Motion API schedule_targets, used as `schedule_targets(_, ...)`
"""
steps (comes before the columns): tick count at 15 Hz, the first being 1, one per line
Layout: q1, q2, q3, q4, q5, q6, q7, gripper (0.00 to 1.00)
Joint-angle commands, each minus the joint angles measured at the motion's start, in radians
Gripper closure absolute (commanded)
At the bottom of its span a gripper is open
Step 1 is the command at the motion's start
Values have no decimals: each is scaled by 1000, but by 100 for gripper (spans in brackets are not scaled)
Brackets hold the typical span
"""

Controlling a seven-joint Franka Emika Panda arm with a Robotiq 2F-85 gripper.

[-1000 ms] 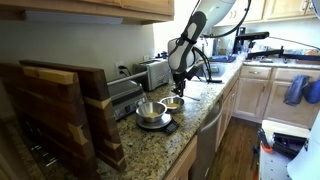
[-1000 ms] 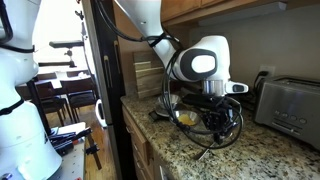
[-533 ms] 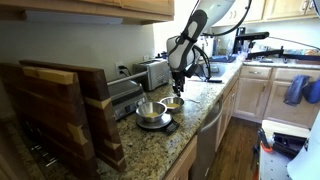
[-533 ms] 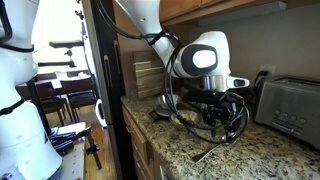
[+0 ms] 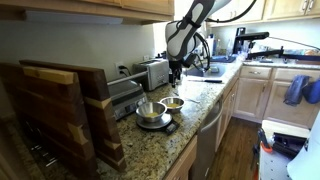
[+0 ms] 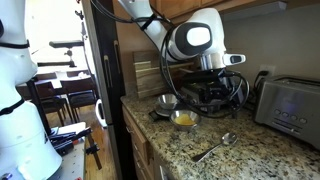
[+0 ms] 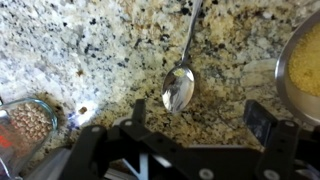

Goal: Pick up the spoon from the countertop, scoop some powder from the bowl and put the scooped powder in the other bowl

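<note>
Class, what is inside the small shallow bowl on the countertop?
Yellowish-tan powder lies in the bowl; nothing else shows in it. The powder covers the bowl's bottom, so that cannot be seen.

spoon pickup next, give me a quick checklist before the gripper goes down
1. Spoon lies free on the countertop, nothing on it: ok.
2. Gripper open and empty: ok.
3. Spoon head lies between the fingers in the wrist view: ok.
4. Low enough to grasp: not ok, both exterior views show it hanging well above the countertop.
5. The bowl with powder sits apart from the spoon: ok.
6. Jaws square across the handle: ok.
</note>
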Motion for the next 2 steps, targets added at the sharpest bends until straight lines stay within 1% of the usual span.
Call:
schedule_targets(1,6,-15,-4,-7,4,-3,-4,0)
schedule_targets(2,7,-27,-3,-16,4,-3,-4,0)
